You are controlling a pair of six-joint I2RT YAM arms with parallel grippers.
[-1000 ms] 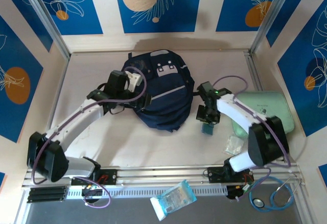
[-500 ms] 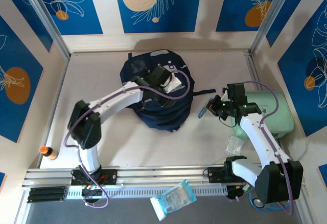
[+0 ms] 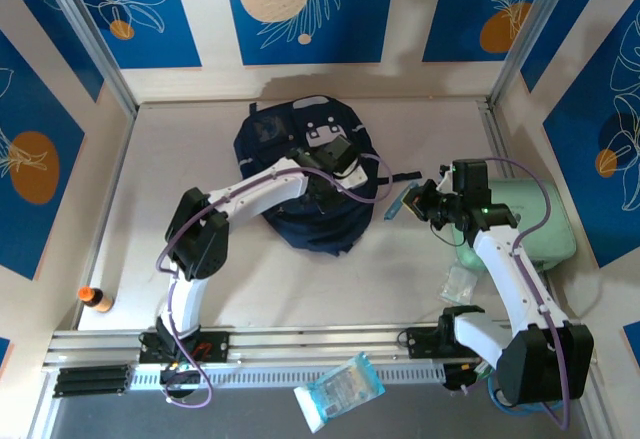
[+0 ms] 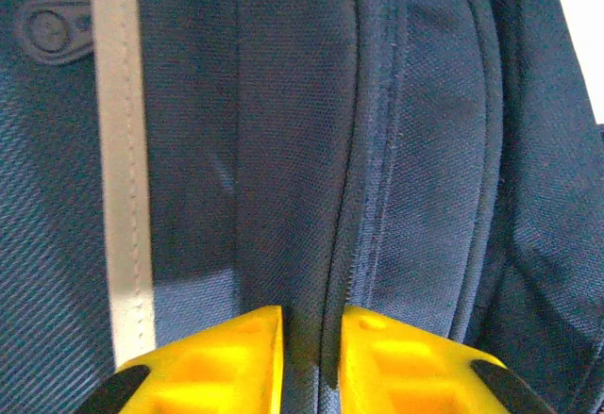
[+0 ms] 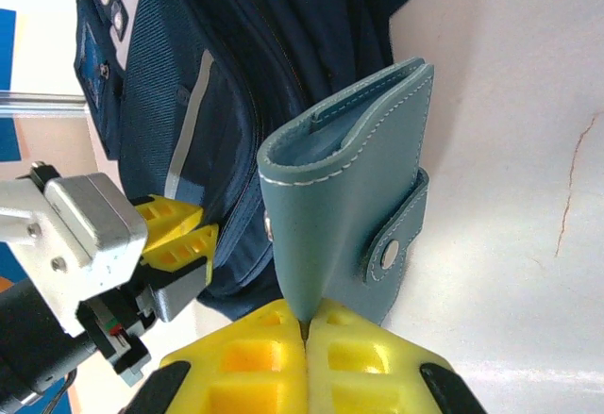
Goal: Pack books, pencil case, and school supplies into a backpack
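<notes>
A: How far along are you with the packing?

B: Early, I'd judge. My left gripper [image 4: 310, 339] is down on the navy backpack [image 3: 320, 221]. Its jaws are drawn almost together, with a ridge of fabric beside the zip line pinched between them. The seam ahead of that gripper looks closed, so I'd say the bag is not yet opened.

A: And the other arm?

B: My right gripper [image 5: 305, 329] is clamped tight on the edge of the teal snap-flap wallet [image 5: 349, 197]. It holds the wallet just to the right of the backpack and apart from it, lifted off the table [image 3: 320, 289] as far as I can judge. The wallet hasn't gone in.

A: What else is left?

B: The orange-capped tube [image 3: 97, 299] lies far out to the left of my left gripper, back towards my bases. A small crinkly pouch [image 3: 460, 281] sits on the table on the near side of my right gripper, beside the mint-green case [image 3: 530, 224]. I take the pouch for the pencil case, though it's too small to be sure. Whether the books are inside the bag I cannot tell. So what remains is to open the backpack, drop in the wallet, then fetch the pouch and tube
</notes>
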